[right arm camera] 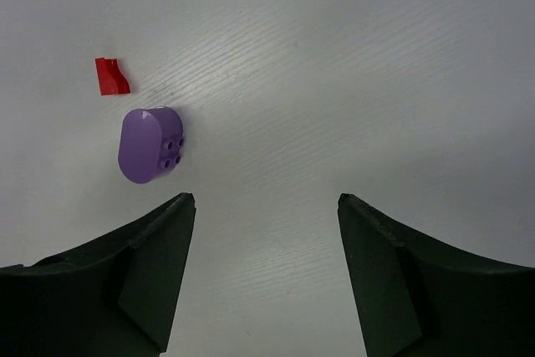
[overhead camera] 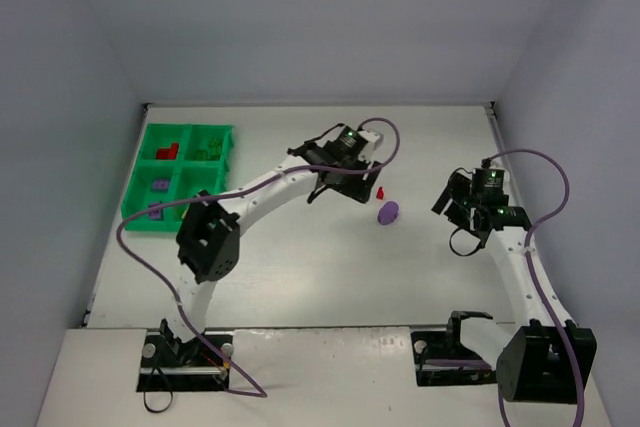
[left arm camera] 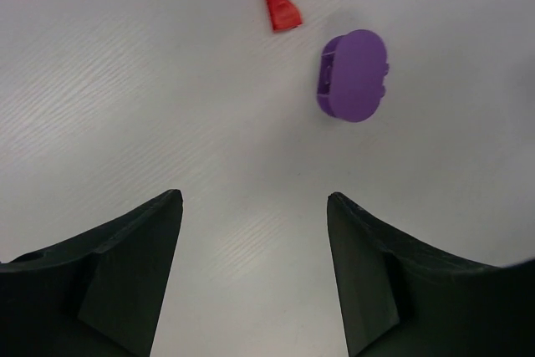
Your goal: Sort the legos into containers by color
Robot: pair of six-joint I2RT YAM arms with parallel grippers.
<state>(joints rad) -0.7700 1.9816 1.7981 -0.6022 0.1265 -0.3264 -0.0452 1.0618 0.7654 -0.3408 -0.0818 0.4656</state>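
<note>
left end effector point(left arm camera: 253, 200): jaws apart, nothing between them, only bare desk point(overhead camera: 300, 277) under the gap. It sits over the middle of the desk, and the left arm reaches in diagonally from its base at near left

right end effector point(right arm camera: 266, 200): jaws apart too, nothing held. It's on the right side of the desk, well apart from the loose pieces

two loose legos mid-desk:
- red brick point(overhead camera: 381, 193): small and wedge-like, just beside the left end effector in the top view. In the left wrist view it lies ahead of the tips, not touching
- purple brick point(overhead camera: 389, 212): rounded oval, lying on its side. Studs face the right wrist camera and the hollow underside faces the left one. It's near the red brick but not touching, on the side closer to the arm bases. It lies between the two end effectors, closer to the left

tray point(overhead camera: 150, 223): far left of the desk, well apart from both end effectors
- far-left compartment: red bricks point(overhead camera: 167, 151)
- far-right compartment: green bricks point(overhead camera: 207, 150)
- near-left compartment: purple bricks point(overhead camera: 157, 187)
- near-right compartment: partly behind the left arm, can't tell what's in it

exact brick counts in the tray are too small to read
</note>
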